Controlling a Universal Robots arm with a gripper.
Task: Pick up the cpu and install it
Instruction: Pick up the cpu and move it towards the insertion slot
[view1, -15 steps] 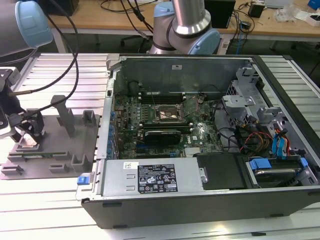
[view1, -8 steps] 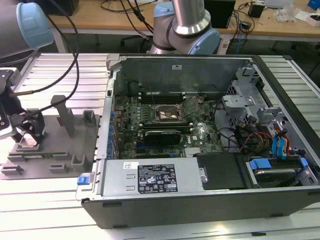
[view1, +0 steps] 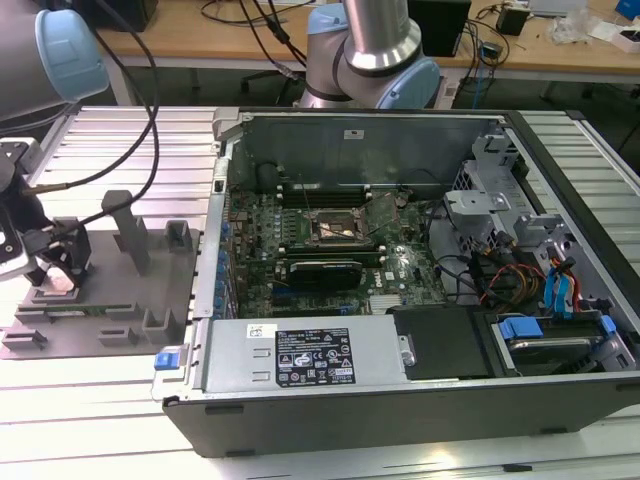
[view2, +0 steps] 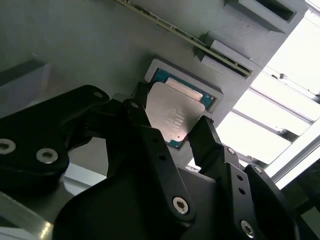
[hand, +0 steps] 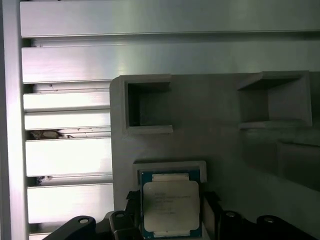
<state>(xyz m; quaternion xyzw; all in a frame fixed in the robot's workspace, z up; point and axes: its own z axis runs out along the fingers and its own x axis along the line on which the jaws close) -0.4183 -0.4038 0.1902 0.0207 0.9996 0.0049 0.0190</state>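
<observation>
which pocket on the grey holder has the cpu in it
The shallow framed recess right at the gripper: the cpu lies flat in it. The two deeper box-shaped pockets farther along the grey holder look empty.

Exterior view wide, wrist views share cpu (view2: 175, 112) (hand: 170, 202)

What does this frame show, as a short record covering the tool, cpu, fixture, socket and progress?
tool: open, over the grey fixture at the exterior view's left, with a finger on each side of the cpu
cpu: lying flat in a square recess of the fixture, metal top up
socket: on the motherboard inside the open computer case, apart from the tool
progress: cpu not yet lifted from its recess
</observation>
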